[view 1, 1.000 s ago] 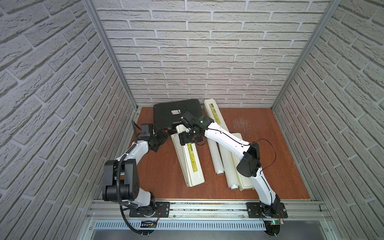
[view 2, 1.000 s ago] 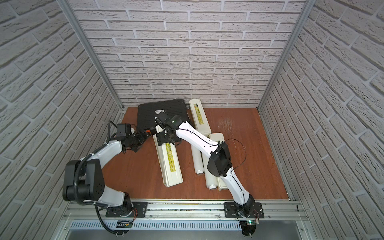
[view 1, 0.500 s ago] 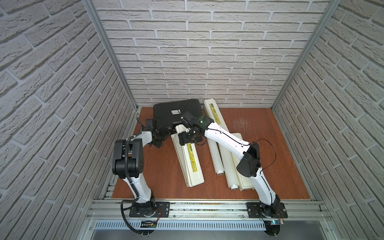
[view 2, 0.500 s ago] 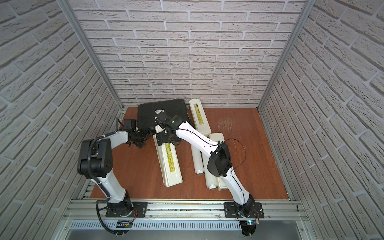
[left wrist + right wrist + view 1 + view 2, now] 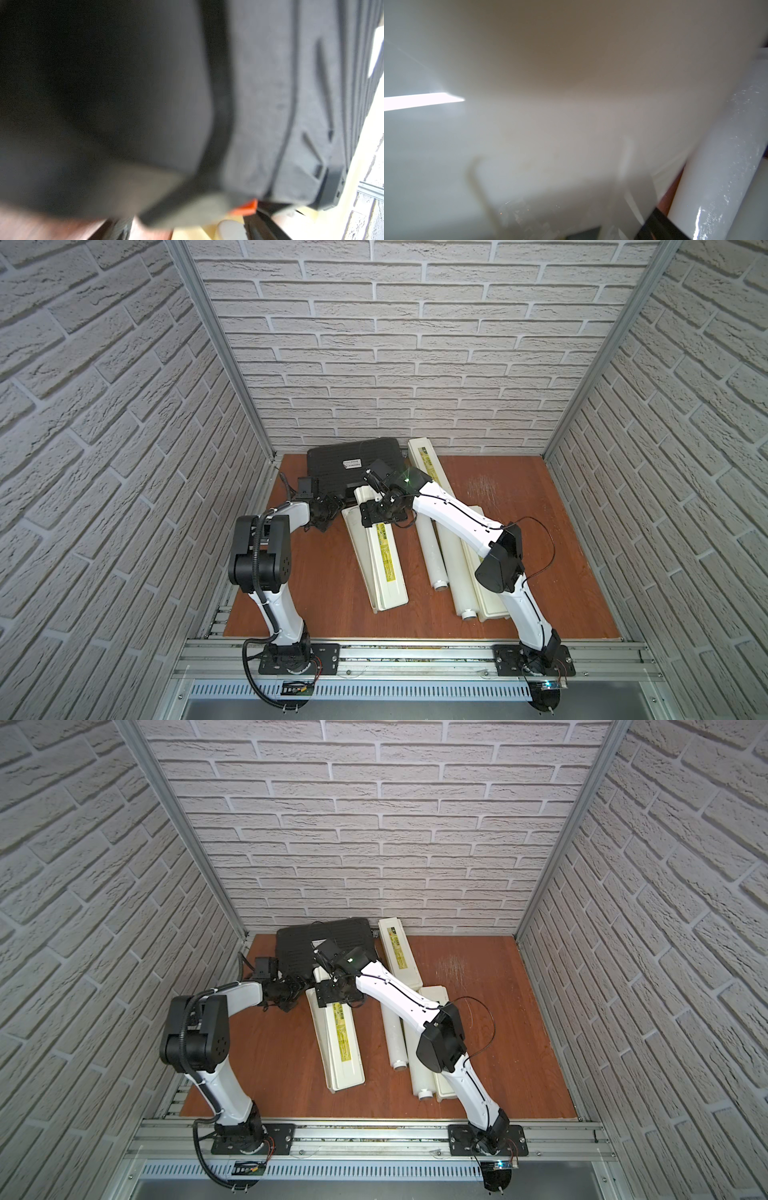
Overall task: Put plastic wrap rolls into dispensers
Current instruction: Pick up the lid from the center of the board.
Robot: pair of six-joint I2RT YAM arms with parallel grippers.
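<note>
Plastic wrap rolls (image 5: 432, 556), two in plain sight, lie side by side on the reddish-brown wooden table (image 5: 324, 572), between the left dispenser (image 5: 386, 572) and the right dispenser (image 5: 494, 610). A back dispenser (image 5: 426, 466) sits by the black case (image 5: 345, 466). The yellow-green lid strips and the case's white sticker carry print too small to read. The right gripper (image 5: 376, 514) is over the left dispenser's far end, with the left gripper (image 5: 326, 512) beside it. The left gripper stands mostly open; I cannot tell how wide the right one stands. White brick-pattern walls (image 5: 415, 364) enclose three sides.
</note>
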